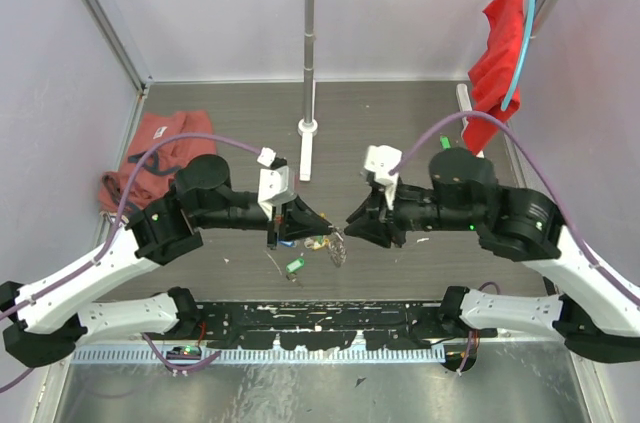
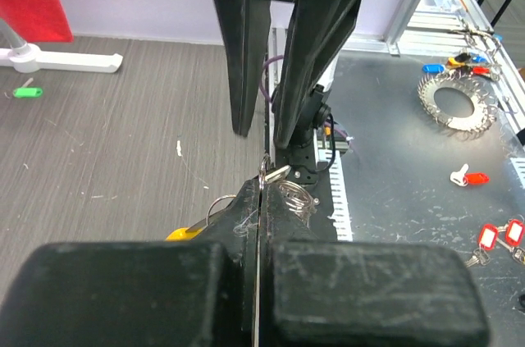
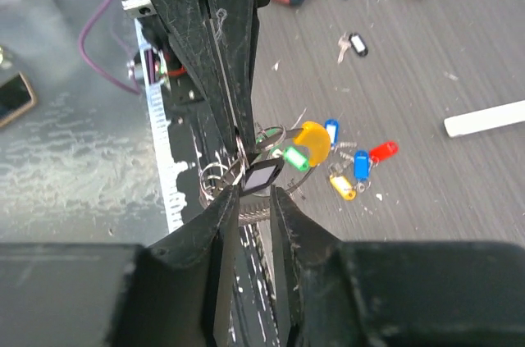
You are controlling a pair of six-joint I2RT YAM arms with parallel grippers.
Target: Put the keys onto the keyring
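Noted L gripper (image 2: 261,187) clamped on keyring (image 2: 297,196), R gripper (image 3: 256,199) slightly parted at black-tag key (image 3: 262,175), hold unclear. Judged best: keep ring rigid, feed key slowly.

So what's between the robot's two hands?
The keyring: it hangs between the left hand and the right hand, clearest in the top view.

Top view: bright, even overhead light. Shadows under both arms lie soft and short on the grey table (image 1: 400,103). The metal sheet (image 1: 300,393) along the table's near edge shows a dull sheen.

Left wrist view: left gripper's fingers (image 2: 361,298) are a dark, blurred mass, and the far ground is sharper.

Right wrist view: right gripper's fingers (image 3: 410,289) are soft, while the keys (image 3: 361,162) and keyring (image 3: 312,140) are crisp. Pale glare washes the metal at the left.
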